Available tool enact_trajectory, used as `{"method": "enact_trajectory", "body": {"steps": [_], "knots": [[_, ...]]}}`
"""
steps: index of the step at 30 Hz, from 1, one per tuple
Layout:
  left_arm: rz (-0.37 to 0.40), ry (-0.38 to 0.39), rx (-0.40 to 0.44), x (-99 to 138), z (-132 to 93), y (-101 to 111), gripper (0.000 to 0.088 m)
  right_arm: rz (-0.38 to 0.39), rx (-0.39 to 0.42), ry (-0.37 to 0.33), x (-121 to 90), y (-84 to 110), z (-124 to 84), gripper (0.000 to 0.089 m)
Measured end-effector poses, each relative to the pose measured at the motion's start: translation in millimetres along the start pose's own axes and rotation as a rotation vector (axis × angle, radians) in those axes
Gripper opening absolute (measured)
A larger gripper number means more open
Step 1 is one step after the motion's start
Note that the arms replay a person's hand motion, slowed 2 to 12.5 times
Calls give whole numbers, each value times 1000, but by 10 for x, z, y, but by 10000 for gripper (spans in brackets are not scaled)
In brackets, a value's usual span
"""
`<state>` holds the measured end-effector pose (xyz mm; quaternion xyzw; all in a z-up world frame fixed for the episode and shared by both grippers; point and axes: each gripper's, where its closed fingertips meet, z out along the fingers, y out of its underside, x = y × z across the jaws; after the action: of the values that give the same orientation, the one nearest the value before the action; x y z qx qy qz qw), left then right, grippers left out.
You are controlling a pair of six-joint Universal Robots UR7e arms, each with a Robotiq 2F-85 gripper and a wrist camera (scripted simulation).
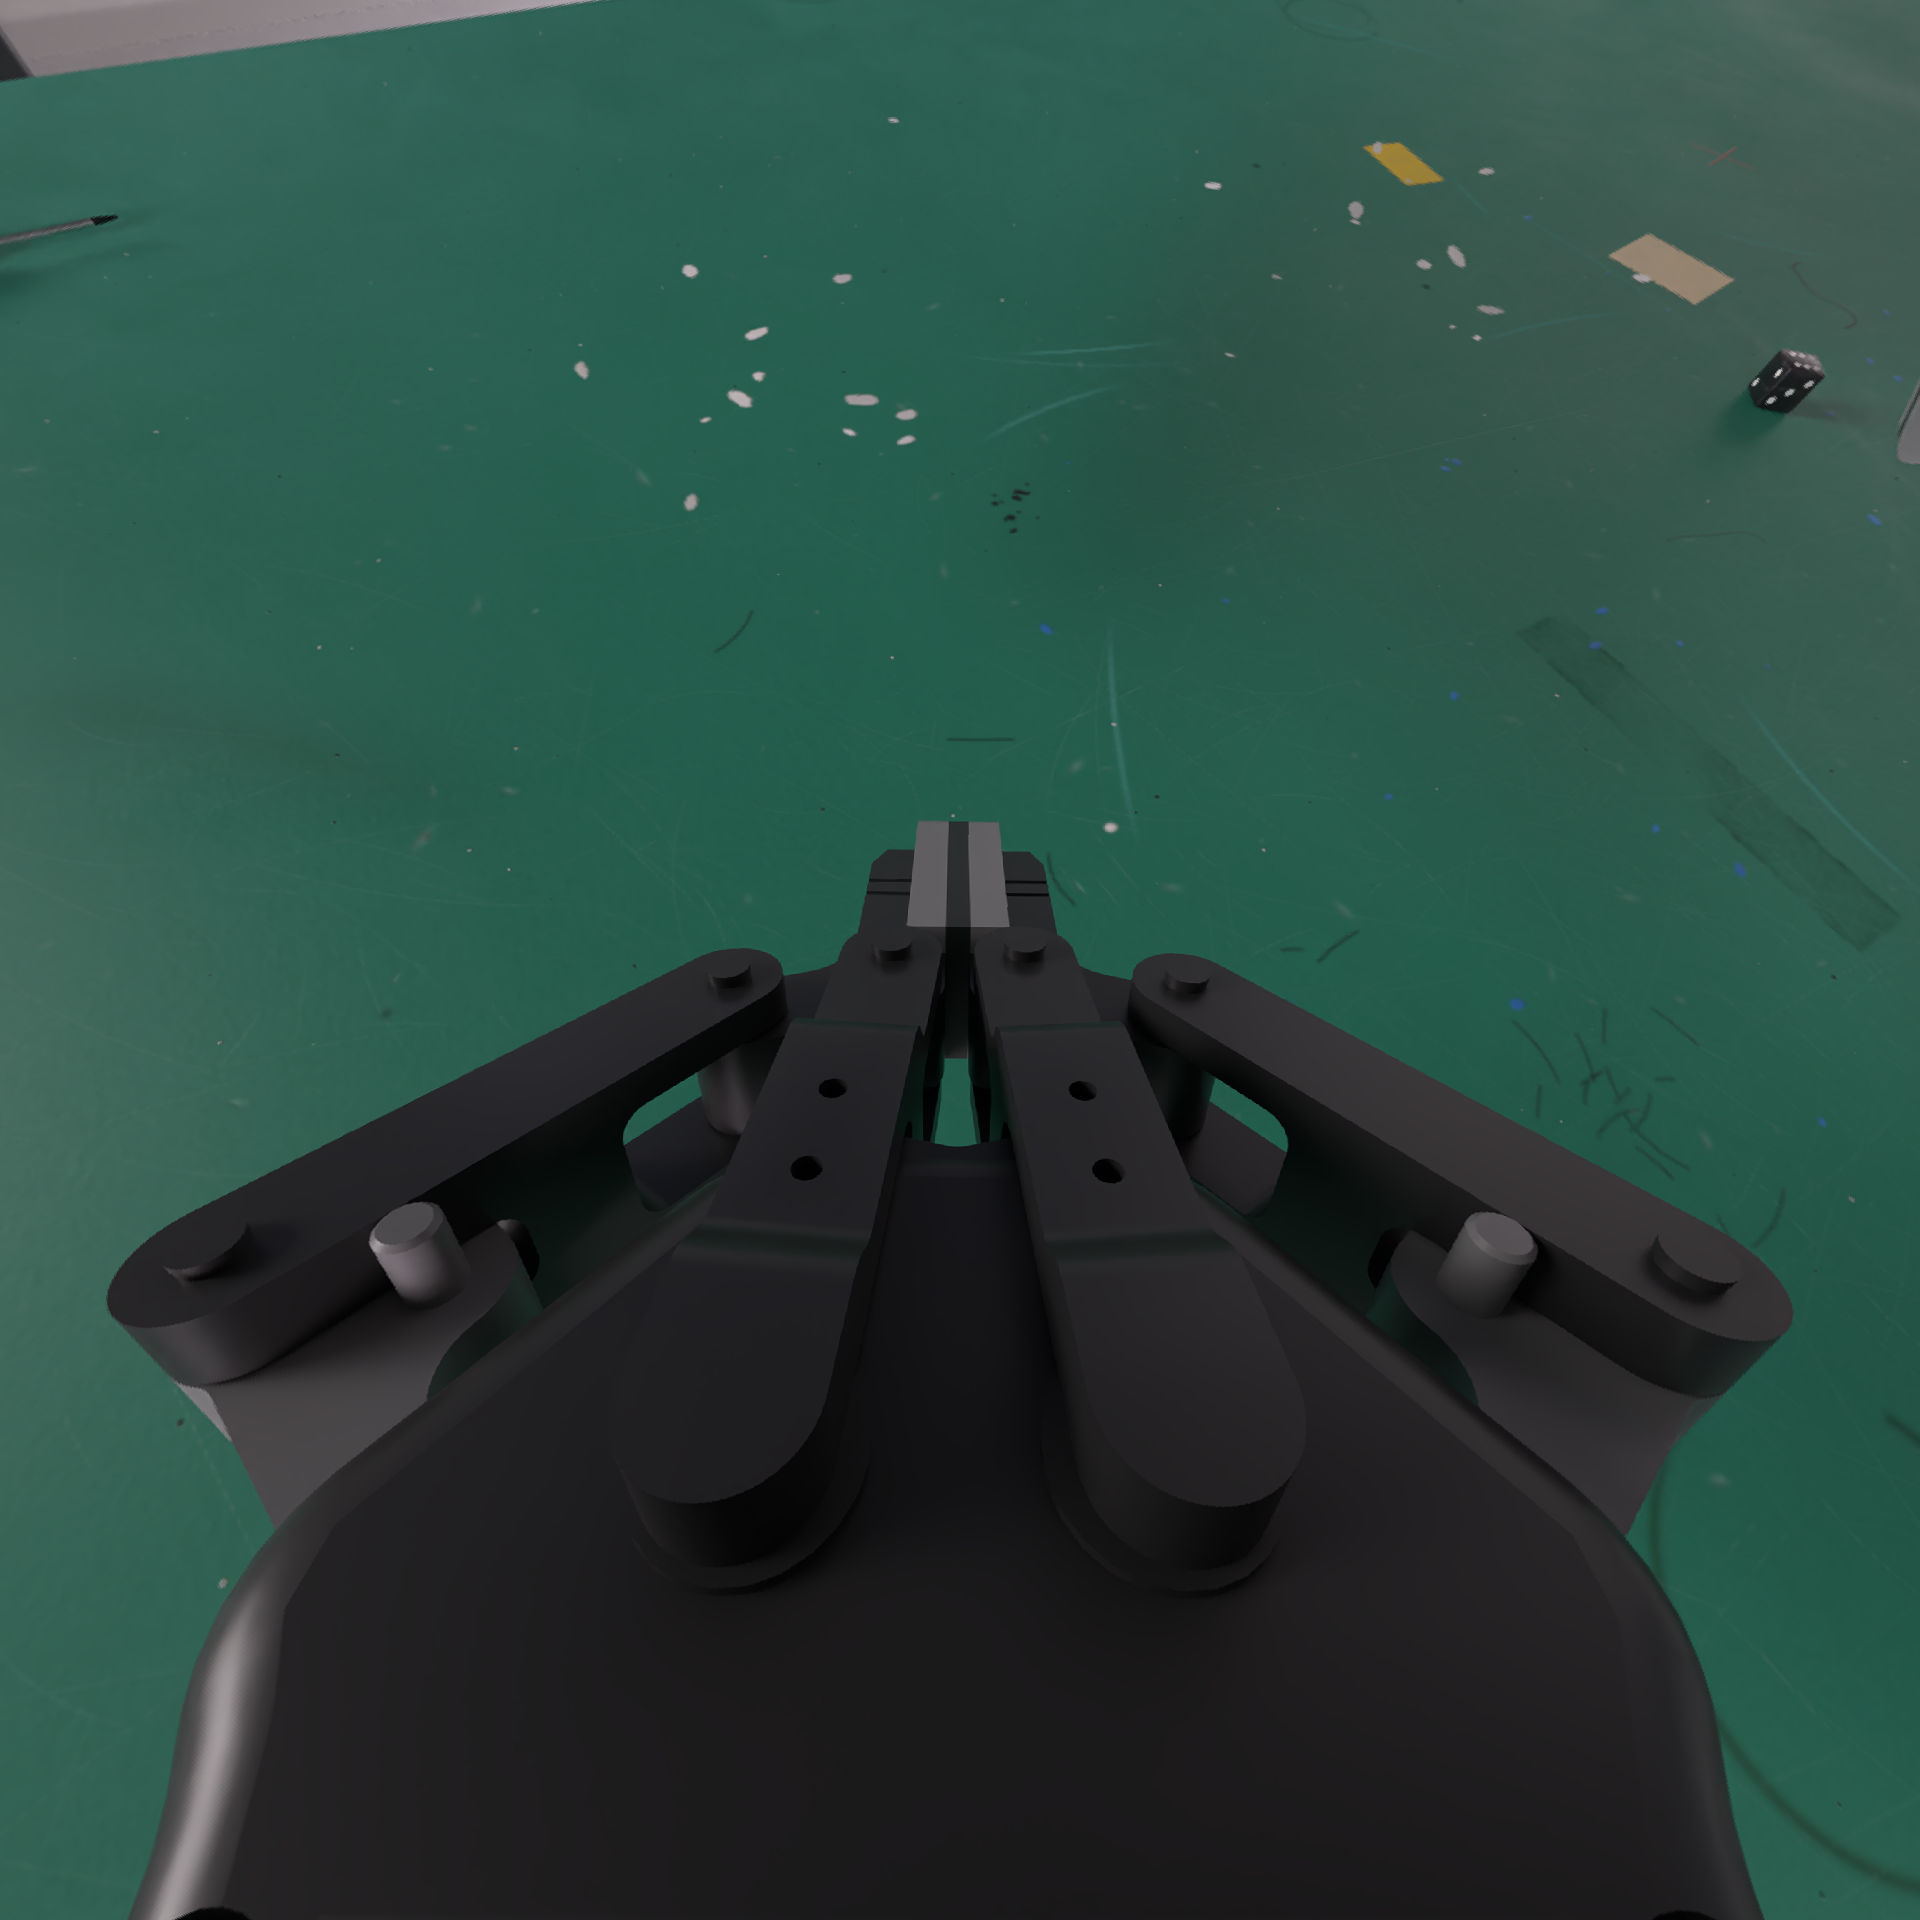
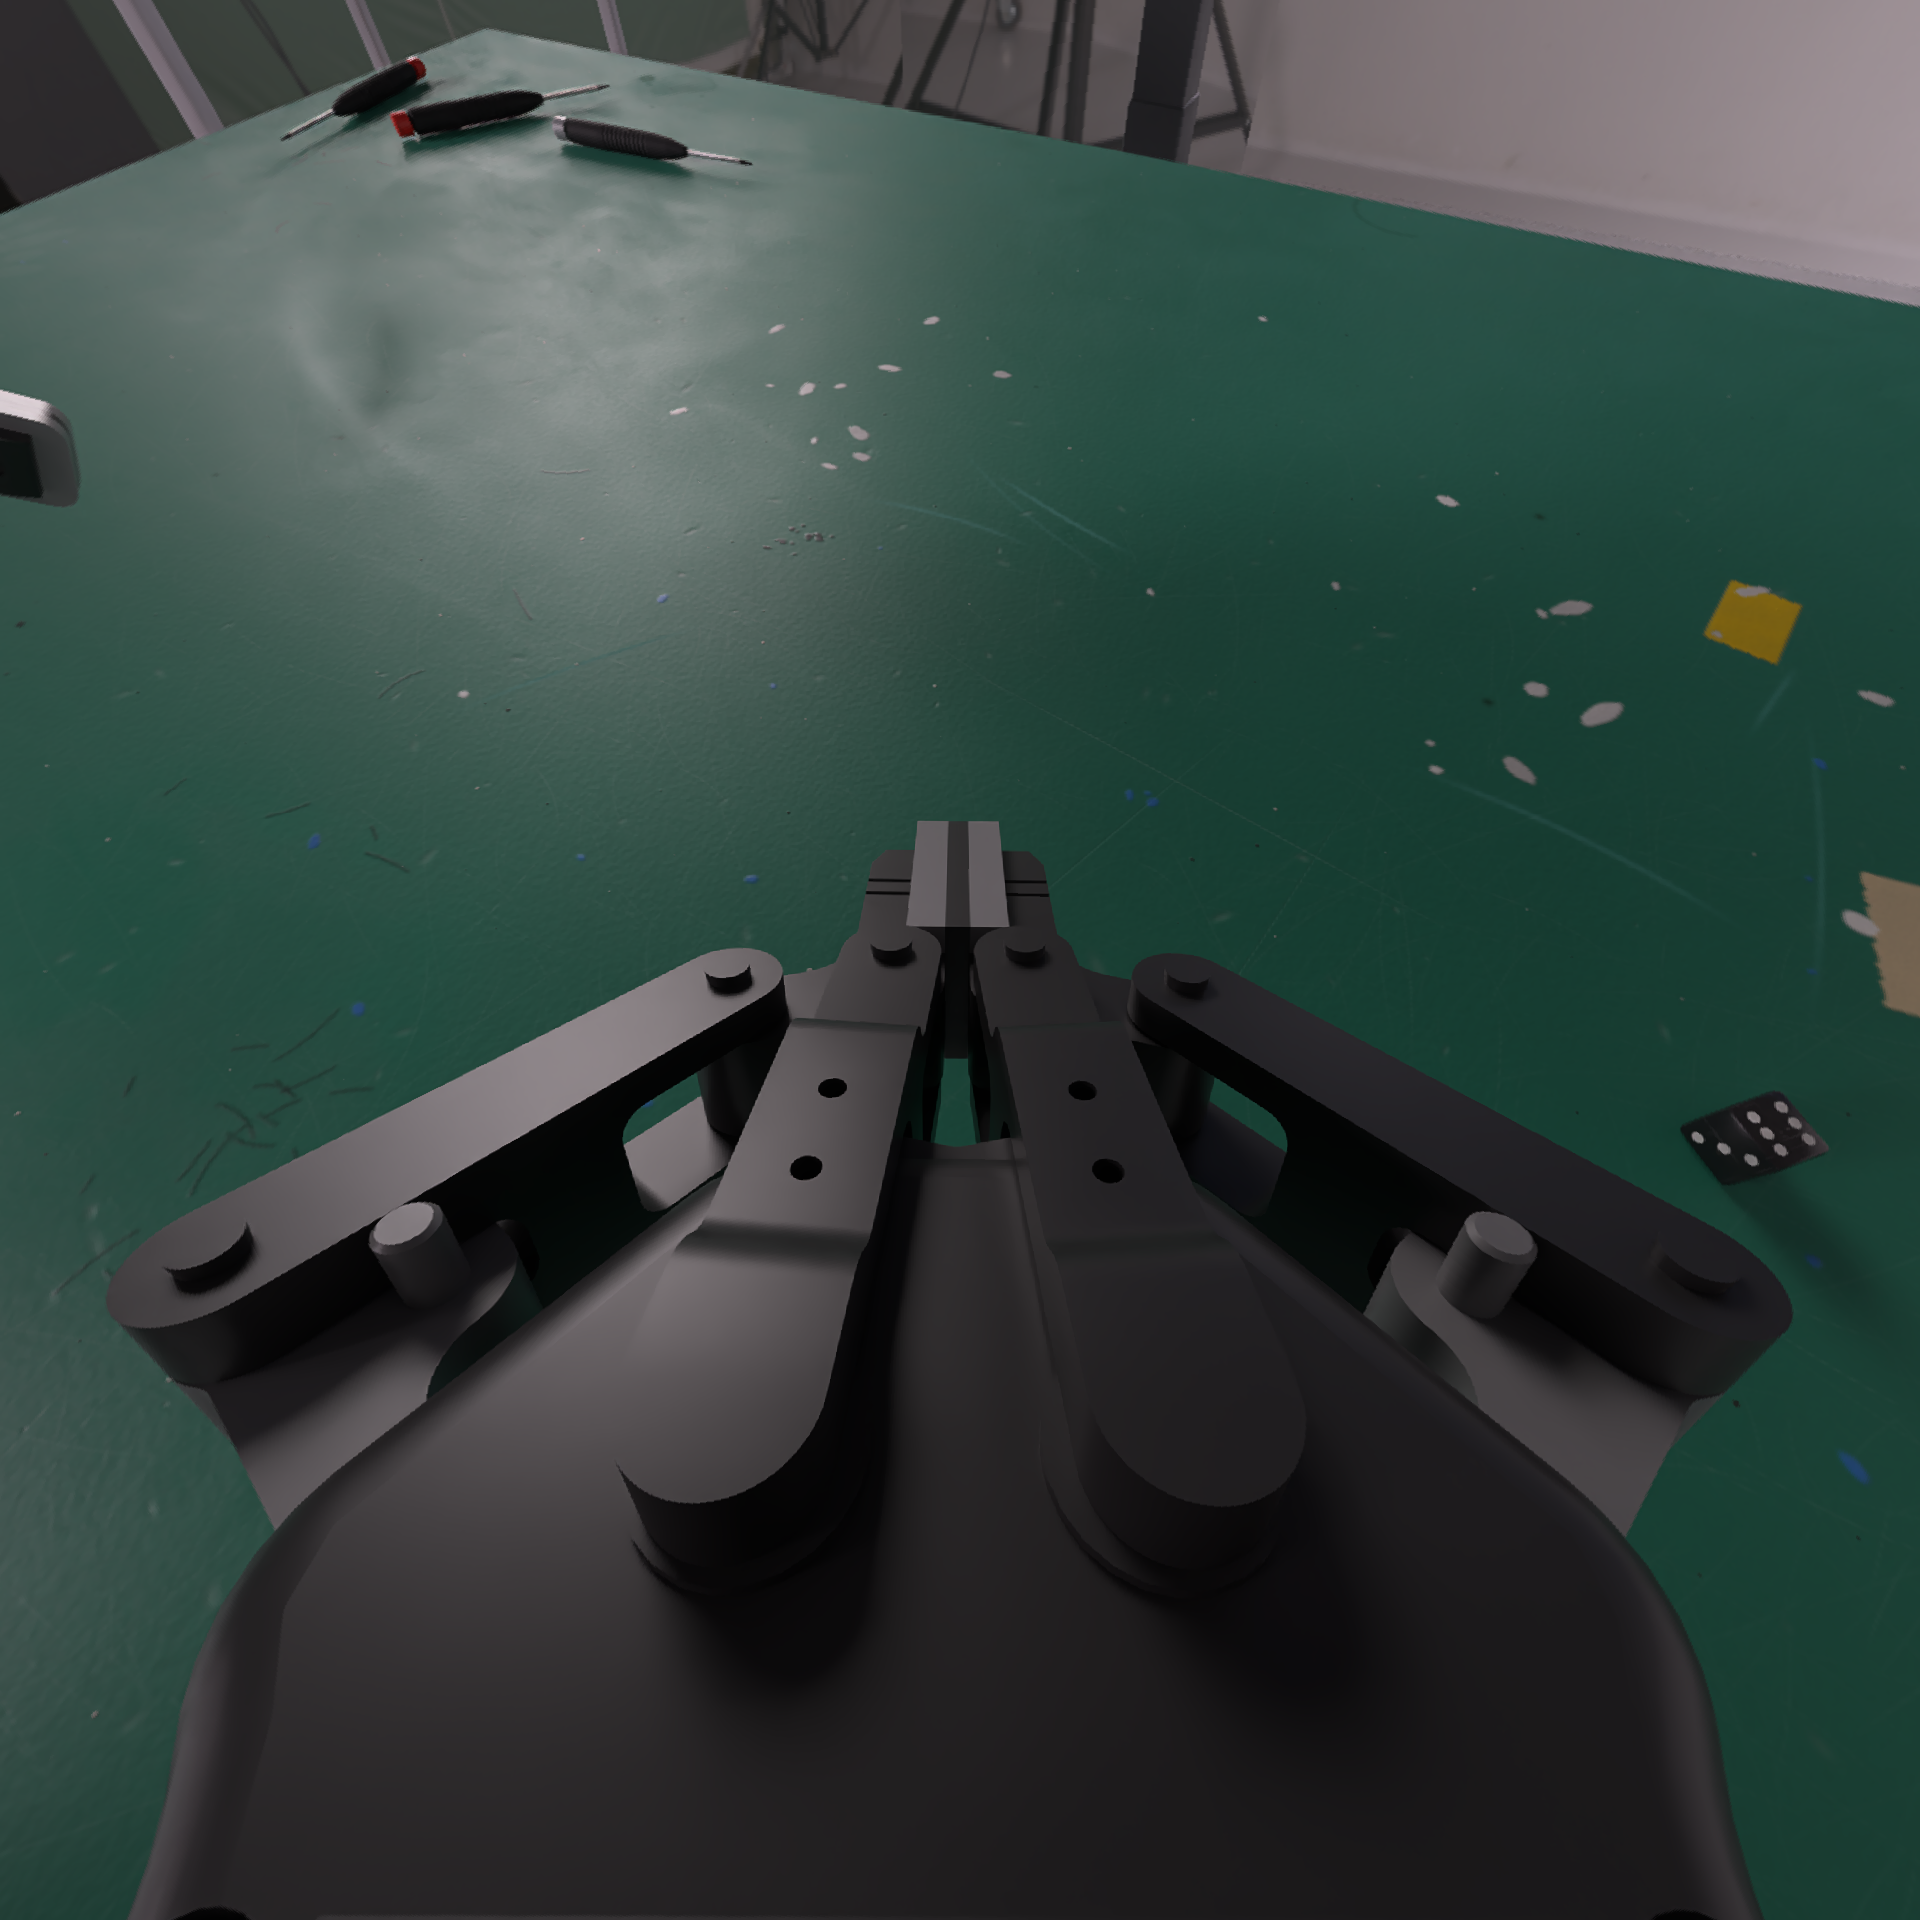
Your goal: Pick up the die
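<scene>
Right now, my readout, tool outward:
right gripper: pads pressed together, nothing between them, hanging above the green table.
left gripper: same, pads together, empty, above the table.
die: black with white pips, resting alone on the table, low and far to the right of my right fingers, near the gripper's body rather than ahead of the tips.
die from left wrist: small, far ahead and hard right, well apart from the tips.
nearer arm: I judge the right one, since the die looks much bigger and closer there.
long axis: none, it is a cube; edges sit skewed to my right finger line.
next move needs: I'd spread the jaws, swing right, square to two faces.
containers: none that I can see.
other: screwdrivers at the far edge, well apart; yellow patch and tan patch beyond the die.
</scene>
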<state>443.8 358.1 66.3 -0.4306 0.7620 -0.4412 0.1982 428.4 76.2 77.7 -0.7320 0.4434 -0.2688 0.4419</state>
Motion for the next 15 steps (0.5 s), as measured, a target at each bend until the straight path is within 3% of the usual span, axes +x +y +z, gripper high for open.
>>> {"method": "enact_trajectory", "body": {"steps": [15], "knots": [[21,9,7,30,-60,37,0,-57,7,1,-90,-32,-17,0]]}}
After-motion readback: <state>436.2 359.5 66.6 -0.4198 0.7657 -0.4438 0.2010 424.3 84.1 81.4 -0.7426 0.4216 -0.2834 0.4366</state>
